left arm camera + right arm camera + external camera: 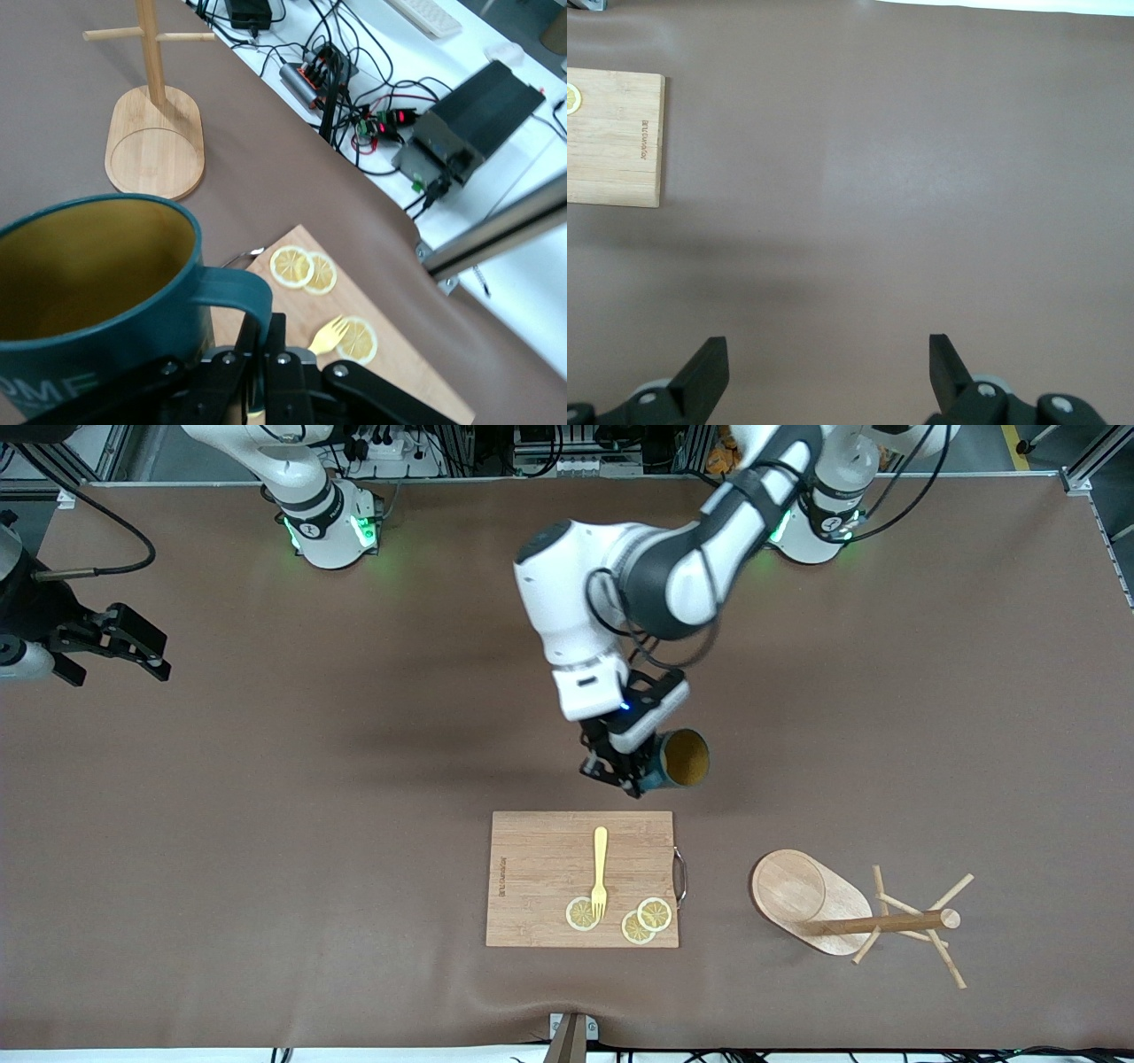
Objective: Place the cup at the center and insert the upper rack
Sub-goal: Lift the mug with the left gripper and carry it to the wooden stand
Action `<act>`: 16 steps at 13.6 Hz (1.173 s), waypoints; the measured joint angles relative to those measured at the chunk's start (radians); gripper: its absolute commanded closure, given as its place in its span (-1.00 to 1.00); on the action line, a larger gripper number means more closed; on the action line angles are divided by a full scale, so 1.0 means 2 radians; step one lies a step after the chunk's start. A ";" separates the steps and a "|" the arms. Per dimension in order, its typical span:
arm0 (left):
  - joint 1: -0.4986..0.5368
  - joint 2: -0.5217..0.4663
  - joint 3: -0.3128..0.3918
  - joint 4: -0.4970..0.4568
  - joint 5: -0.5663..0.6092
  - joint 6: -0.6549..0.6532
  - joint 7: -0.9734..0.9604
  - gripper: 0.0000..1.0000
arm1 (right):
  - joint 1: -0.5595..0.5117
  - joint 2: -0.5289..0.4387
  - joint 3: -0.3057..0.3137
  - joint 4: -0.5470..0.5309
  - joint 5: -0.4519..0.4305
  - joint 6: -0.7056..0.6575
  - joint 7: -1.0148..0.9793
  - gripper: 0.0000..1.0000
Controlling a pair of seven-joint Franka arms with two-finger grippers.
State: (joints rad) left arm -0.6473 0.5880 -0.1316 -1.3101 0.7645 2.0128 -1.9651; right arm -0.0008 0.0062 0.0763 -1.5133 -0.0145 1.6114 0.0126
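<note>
Aloft, dark teal cup [680,760] — yellowish inside, loop handle — clenched in left gripper [620,772]; right gripper [115,646] released.

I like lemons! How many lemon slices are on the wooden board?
3. All lie on the cutting board, at its edge nearest the front camera: one slice under the fork's prongs, and two overlapping slices beside it, toward the mug tree.

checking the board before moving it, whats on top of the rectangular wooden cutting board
On the rectangular wooden cutting board lie a yellow fork and three lemon slices. The fork's tines cover part of one slice.
</note>
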 measured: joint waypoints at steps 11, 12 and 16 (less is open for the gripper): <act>0.129 -0.024 0.001 -0.004 -0.224 0.196 0.002 1.00 | 0.003 0.000 0.002 0.000 0.000 0.000 0.000 -1.00; 0.140 -0.023 0.001 -0.006 -0.230 0.218 0.002 1.00 | 0.004 0.000 0.002 0.000 0.000 0.000 0.000 -1.00; 0.175 -0.016 0.001 -0.013 -0.319 0.251 0.096 1.00 | 0.005 0.000 0.002 0.000 0.000 0.000 0.000 -1.00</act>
State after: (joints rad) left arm -0.2982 0.5551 -0.1295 -1.3354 0.1270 2.5148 -1.7727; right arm 0.0090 0.0062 0.0800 -1.5133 -0.0146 1.6113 0.0126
